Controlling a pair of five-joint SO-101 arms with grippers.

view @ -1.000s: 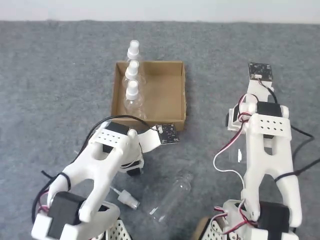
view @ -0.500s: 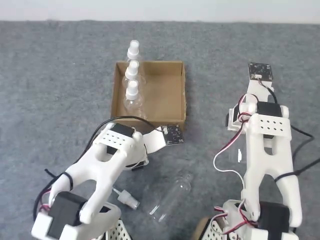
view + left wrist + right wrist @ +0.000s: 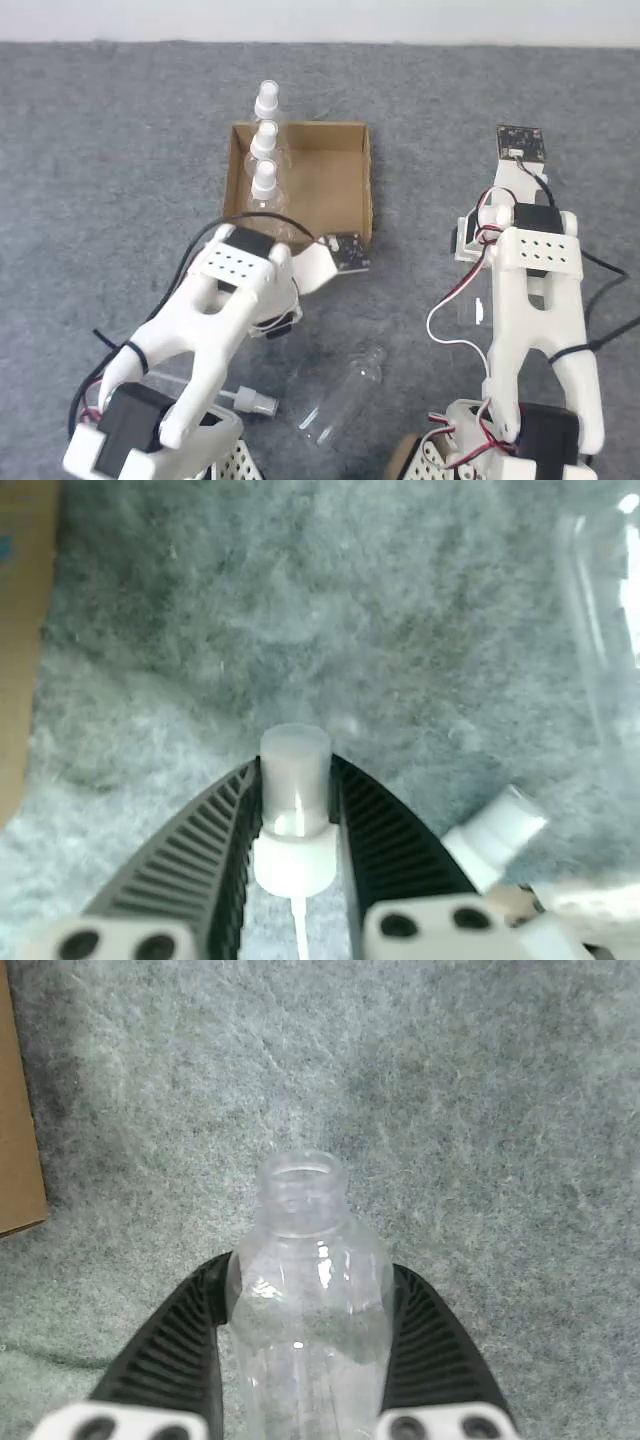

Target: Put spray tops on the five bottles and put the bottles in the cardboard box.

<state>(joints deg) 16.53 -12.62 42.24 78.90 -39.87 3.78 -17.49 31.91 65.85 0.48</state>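
A spray top (image 3: 295, 820) is pinched in the left claw (image 3: 295, 775), above the bench (image 3: 100, 150) just short of the cardboard box (image 3: 366, 180). The right claw (image 3: 308, 1285) is clamped around an uncapped bottle (image 3: 305, 1250), well apart from it. The top's thin tube (image 3: 298, 925) could miss that narrow mouth and bend. A spare bottle (image 3: 345, 392) and a loose top (image 3: 256, 402) lie near the left arm, which might knock them away. Three capped bottles (image 3: 265, 190) stand in the box.

Overhead camera looks down; wrist cameras skim carpet (image 3: 120, 130).
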